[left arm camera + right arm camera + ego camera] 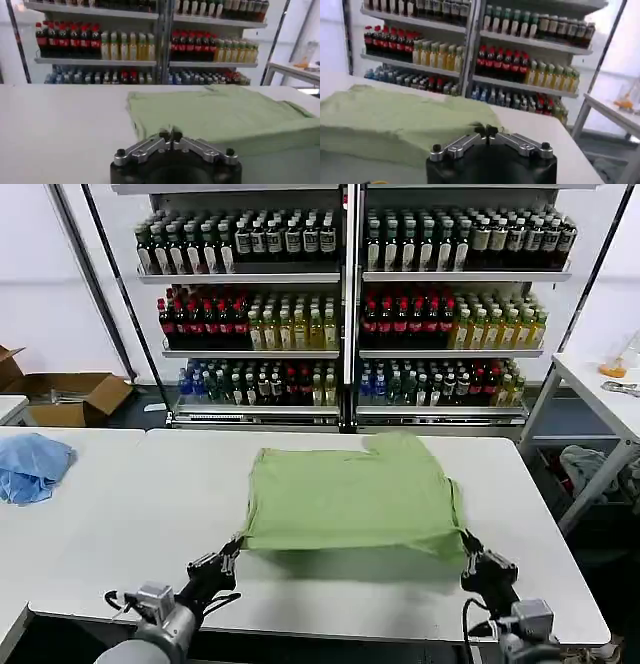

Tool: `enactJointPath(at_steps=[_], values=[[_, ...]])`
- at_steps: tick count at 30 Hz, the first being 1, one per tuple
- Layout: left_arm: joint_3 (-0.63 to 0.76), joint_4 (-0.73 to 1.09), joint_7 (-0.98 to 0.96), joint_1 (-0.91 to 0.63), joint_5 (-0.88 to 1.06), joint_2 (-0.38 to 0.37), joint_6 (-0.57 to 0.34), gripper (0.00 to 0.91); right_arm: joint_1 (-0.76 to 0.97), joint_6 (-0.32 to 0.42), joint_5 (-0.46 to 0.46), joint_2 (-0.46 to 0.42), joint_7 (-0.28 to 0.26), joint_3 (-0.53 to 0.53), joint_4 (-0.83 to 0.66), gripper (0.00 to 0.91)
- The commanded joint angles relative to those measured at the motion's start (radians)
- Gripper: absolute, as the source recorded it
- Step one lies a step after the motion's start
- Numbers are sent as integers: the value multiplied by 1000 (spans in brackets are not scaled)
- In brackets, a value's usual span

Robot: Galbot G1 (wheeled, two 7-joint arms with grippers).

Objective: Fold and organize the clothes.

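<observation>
The light green shirt point(350, 496) lies folded into a rough rectangle in the middle of the white table point(130, 514). Its near edge hangs slightly above the tabletop and casts a shadow below it. My left gripper point(236, 546) is shut on the near left corner, and my right gripper point(466, 540) is shut on the near right corner. In the left wrist view the shirt point(220, 117) spreads away from the closed gripper point(170, 134). The right wrist view shows the shirt point(395, 125) running off to one side of the closed gripper point(488, 131). Collar, buttons and print are hidden.
A light blue cloth point(30, 464) lies on the table's far left. A cardboard box point(70, 396) sits on the floor behind it. Shelves of bottles point(350, 314) stand behind the table. A second table point(600, 389) stands at the right, with grey-teal cloth point(590, 464) below it.
</observation>
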Motion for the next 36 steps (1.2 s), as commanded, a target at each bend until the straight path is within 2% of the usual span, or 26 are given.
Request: enactJointPath(at_steps=[1, 12, 13, 14, 15, 16, 17, 19, 25, 31, 36], values=[[98, 197, -3, -193, 49, -5, -19, 20, 209, 15, -42, -46, -2, -102, -166, 0], [149, 288, -14, -266, 97, -39, -32, 30, 300, 24, -109, -26, -2, -191, -293, 0], [151, 292, -15, -268, 100, -42, -32, 40, 303, 22, -113, -22, -2, -196, -301, 0], [154, 295, -16, -270, 102, -45, -33, 141, 306, 21, -117, -19, -1, -201, -308, 0], [155, 299, -16, -272, 105, -47, -33, 423, 309, 18, -121, -16, -1, -206, -314, 212], [157, 302, -16, -273, 108, -50, -32, 786, 311, 11, -124, -12, 1, -210, -318, 453], [157, 303, -16, -273, 112, -53, -31, 907, 312, 2, -127, -9, 1, -213, -322, 907], [158, 304, -15, -270, 116, -57, -31, 907, 310, -26, -132, -3, -8, -218, -323, 907], [143, 286, -18, -241, 125, -66, -32, 907, 267, -10, -131, 10, -14, -205, -283, 907], [105, 259, -20, -176, 125, -70, -39, 907, 114, -2, -84, 31, 4, -96, -169, 907], [102, 269, -22, -165, 124, -72, -42, 907, 11, -33, 11, 57, 18, -5, -128, 907]])
